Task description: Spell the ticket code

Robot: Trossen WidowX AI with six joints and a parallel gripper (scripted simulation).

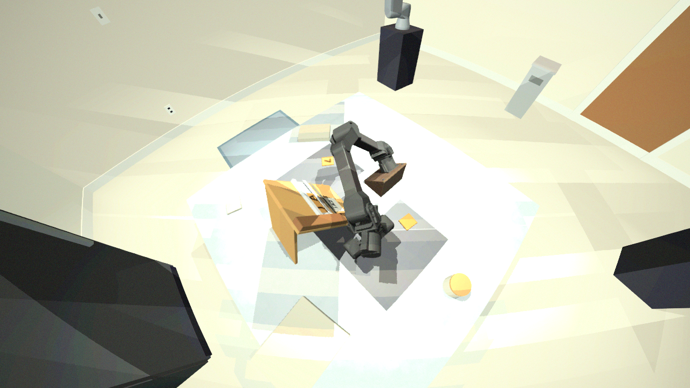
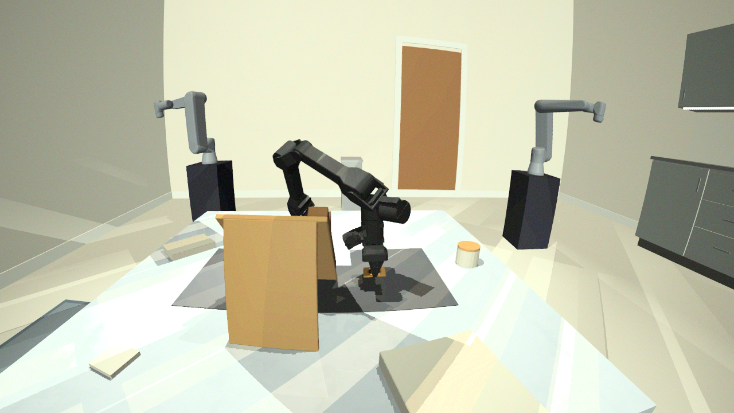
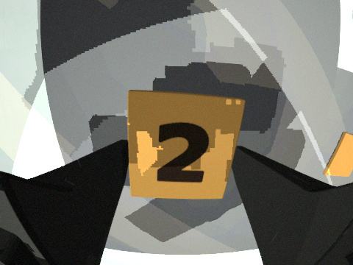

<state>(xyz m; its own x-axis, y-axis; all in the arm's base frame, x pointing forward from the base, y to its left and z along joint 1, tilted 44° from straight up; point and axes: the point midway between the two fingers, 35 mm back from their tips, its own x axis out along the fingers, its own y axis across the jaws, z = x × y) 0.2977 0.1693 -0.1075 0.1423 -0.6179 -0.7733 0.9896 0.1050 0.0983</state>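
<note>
My gripper (image 2: 375,273) (image 3: 182,152) is shut on the orange tile marked 2 (image 3: 176,107), its fingers at the tile's two sides. It holds the tile a little above the dark mat (image 1: 386,294) (image 2: 436,295). The arm hides the gripper in the top view. The tan board (image 1: 282,212) (image 2: 272,282) stands to one side, with a white rail (image 1: 305,196) on its sloping face and what looks like an A by it. A pale printed ticket (image 1: 333,204) is too small to read. One loose tile (image 1: 327,161) lies behind the board; another (image 1: 407,221) (image 3: 342,156) lies on the mat.
A round jar with an orange lid (image 1: 460,284) (image 2: 468,255) stands beyond the mat. A cream block (image 1: 314,132) (image 2: 190,247), a small pale block (image 1: 234,207) (image 2: 113,362) and a large pale slab (image 1: 303,318) (image 2: 446,374) lie around the board.
</note>
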